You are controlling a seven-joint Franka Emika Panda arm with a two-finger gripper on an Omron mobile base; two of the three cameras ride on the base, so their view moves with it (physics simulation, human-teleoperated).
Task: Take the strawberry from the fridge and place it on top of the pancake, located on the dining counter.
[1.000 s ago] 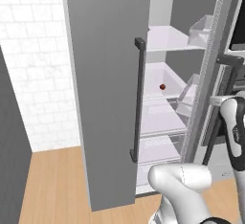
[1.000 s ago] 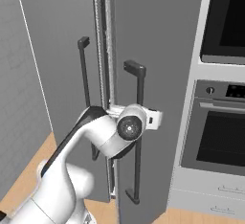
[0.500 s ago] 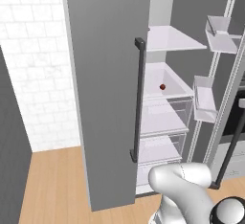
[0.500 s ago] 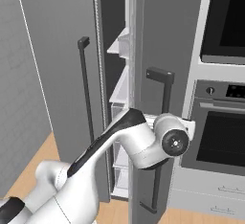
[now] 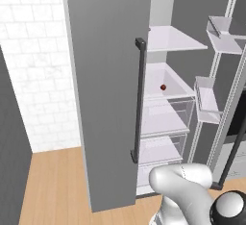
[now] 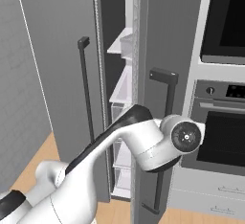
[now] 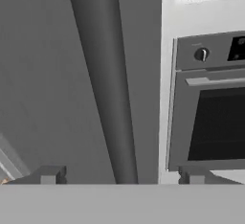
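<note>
The fridge [image 5: 110,75] stands with its right door swung out, so the white shelves and clear drawers inside are exposed. The strawberry [image 5: 163,87] lies on the middle shelf [image 5: 166,82], toward its front and roughly midway between its side edges, well apart from the door bins on the opened door. Nothing stands beside it, which should leave room for a straight reach in.

The end effector [image 7: 118,175] is spread wide and holds nothing: in the hand view its two dark tips sit far apart on either side of the right door's vertical bar handle [image 7: 107,79], without touching it. That placement suggests the handle has served to pull the door and is now let go. The oven [image 7: 210,108] shows just beyond the door edge.

The arm is folded low in front of the fridge, its wrist beside the door's handle in the right base view. Judging from this, the fetch is not begun; the hand must turn into the opening and go to the middle shelf.
</note>
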